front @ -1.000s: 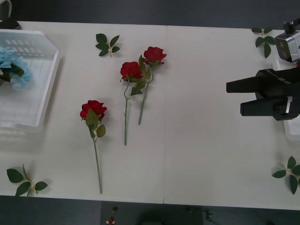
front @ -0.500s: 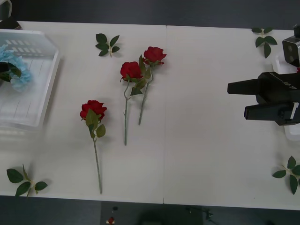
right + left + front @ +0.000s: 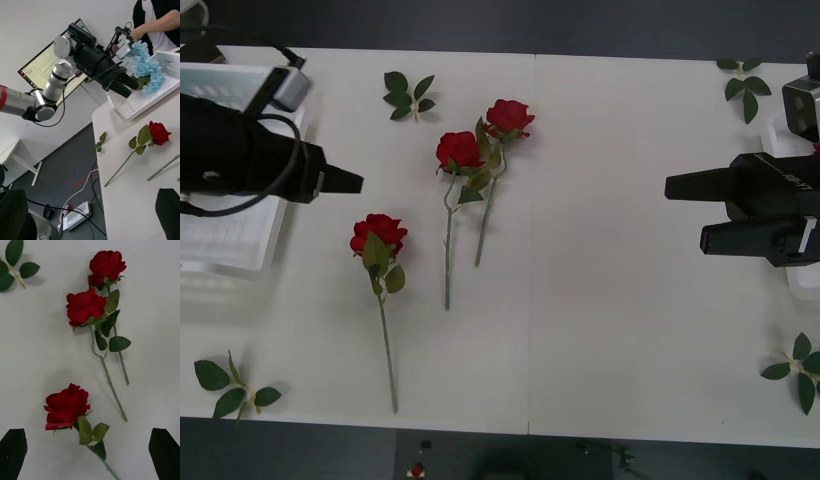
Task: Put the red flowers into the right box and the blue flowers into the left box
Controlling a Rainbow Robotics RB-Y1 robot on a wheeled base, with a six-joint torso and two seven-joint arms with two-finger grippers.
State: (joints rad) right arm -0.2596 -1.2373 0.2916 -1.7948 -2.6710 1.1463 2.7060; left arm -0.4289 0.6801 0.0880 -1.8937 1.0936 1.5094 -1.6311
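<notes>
here three artificial deep-red roses on thin green stems (image 3: 448,200) lie loose on the white tabletop (image 3: 620,330), none of them yet sorted. two lie side by side with stems not crossing, and the third rests apart, nearer the robot's left side. the pale sky-blue fluffy flower clusters (image 3: 147,70) already sit inside the white slotted plastic basket (image 3: 165,65) at the left edge, so the blue half of the job looks finished as far as can be seen. the smooth-rimmed white plastic tray (image 3: 802,282) peeks out at the right edge, mostly hidden behind the right arm; its contents cannot be judged.

the left black two-finger tool (image 3: 90,452) hovers above the single rose, fingers spread wide and holding nothing. the right black two-finger tool (image 3: 682,210) hangs over the right side of the tabletop, well apart from the roses, fingers parted and empty.

small loose green leaf sprigs (image 3: 410,96) lie scattered near the corners. what is left, by this view, is moving all three roses across into the tray.
</notes>
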